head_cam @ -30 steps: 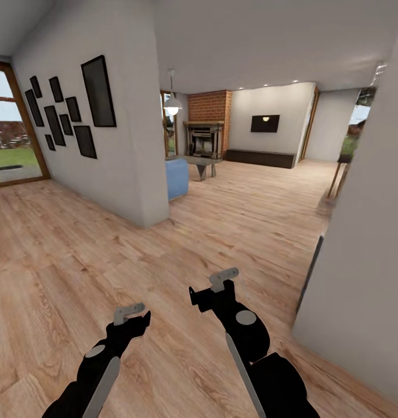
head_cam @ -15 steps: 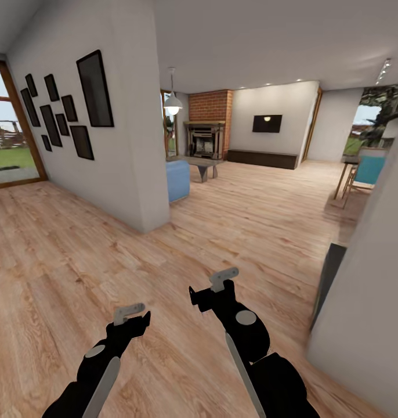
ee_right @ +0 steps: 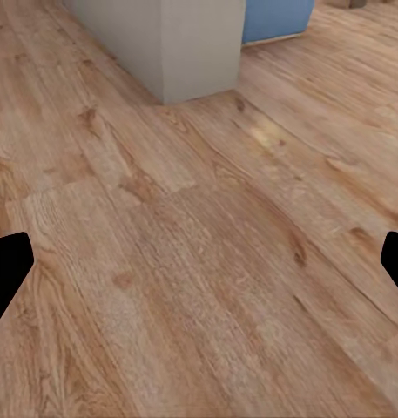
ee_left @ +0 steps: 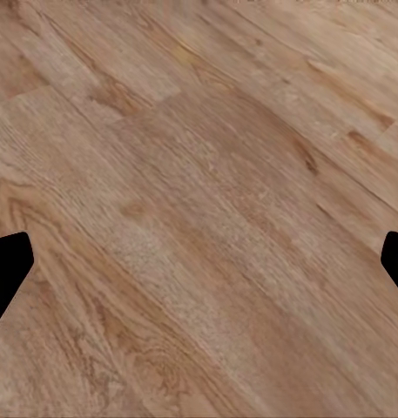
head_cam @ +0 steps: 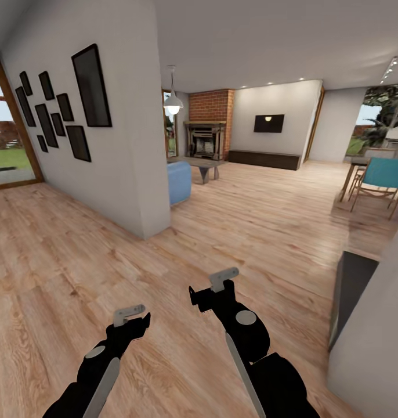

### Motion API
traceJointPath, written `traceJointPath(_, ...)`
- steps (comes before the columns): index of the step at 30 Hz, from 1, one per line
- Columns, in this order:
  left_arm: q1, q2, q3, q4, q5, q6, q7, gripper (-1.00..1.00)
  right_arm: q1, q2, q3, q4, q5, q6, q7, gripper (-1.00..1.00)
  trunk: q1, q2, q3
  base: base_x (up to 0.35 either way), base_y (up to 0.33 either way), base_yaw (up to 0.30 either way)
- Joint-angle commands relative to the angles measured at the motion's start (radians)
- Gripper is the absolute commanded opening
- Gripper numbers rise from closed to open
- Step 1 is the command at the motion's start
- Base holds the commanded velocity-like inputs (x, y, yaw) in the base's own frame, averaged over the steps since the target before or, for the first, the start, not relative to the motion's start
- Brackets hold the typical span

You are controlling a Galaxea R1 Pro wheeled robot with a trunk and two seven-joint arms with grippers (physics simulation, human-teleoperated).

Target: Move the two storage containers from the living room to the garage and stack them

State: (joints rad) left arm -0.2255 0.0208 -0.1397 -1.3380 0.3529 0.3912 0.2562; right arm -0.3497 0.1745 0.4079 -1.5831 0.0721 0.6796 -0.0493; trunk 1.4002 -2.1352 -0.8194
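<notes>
We see the living room w/ brick fireplace (head_cam: pixel 209 107) and blue sofa (head_cam: pixel 178 182) at 12 o'clock across the plank floor (head_cam: pixel 251 220). Left gripper (head_cam: pixel 131 316) and right gripper (head_cam: pixel 213 288) both spread wide, holding nothing, above wood
</notes>
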Motion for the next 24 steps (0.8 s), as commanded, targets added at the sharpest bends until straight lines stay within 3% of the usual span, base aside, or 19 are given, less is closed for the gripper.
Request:
traceJointPath(1,0.000,0.000,0.000,0.000,0.000,0.000,0.000,1.00,0.000,0.000,0.000,0.000,0.000,0.000,0.000,1.00,0.000,0.000,0.000,0.338,0.119,-0.086)
traceJointPath(24,0.000,-0.001,-0.001,0.007,0.000,0.000,0.000,1.00,0.000,0.000,0.000,0.000,0.000,0.000,-0.001,1.00,0.000,0.000,0.000,0.338,0.119,-0.261)
